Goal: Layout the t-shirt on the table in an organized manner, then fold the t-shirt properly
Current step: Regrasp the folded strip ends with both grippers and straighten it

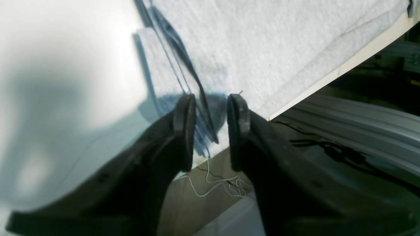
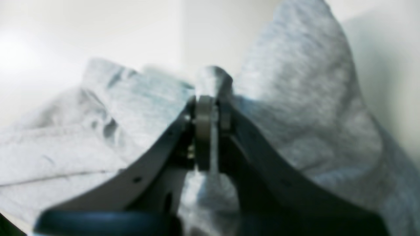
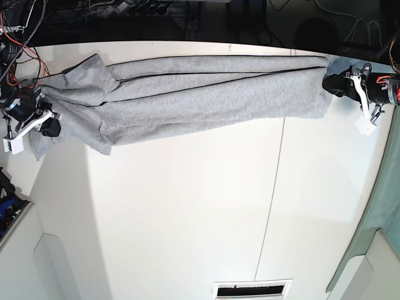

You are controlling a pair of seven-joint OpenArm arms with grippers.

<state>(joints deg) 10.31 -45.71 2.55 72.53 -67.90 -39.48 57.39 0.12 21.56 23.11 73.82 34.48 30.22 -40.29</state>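
The light grey t-shirt (image 3: 200,87) lies stretched in a long band along the far side of the white table (image 3: 187,206). At its bunched left end, my right gripper (image 3: 50,125) is shut on a raised pinch of cloth; the right wrist view shows the fold of t-shirt (image 2: 295,98) squeezed in the right gripper (image 2: 211,105). At the shirt's right end, my left gripper (image 3: 330,83) sits over the hem corner. In the left wrist view the left gripper (image 1: 211,108) is open, its fingers apart above the t-shirt (image 1: 262,42) near the table edge (image 1: 328,75).
A thin dark seam (image 3: 272,206) runs across the table. Red and black cables (image 3: 19,50) crowd the far left corner. A vent slot (image 3: 253,289) sits at the near edge. Loose wires (image 1: 216,183) and a metal rail (image 1: 361,131) lie below the table edge.
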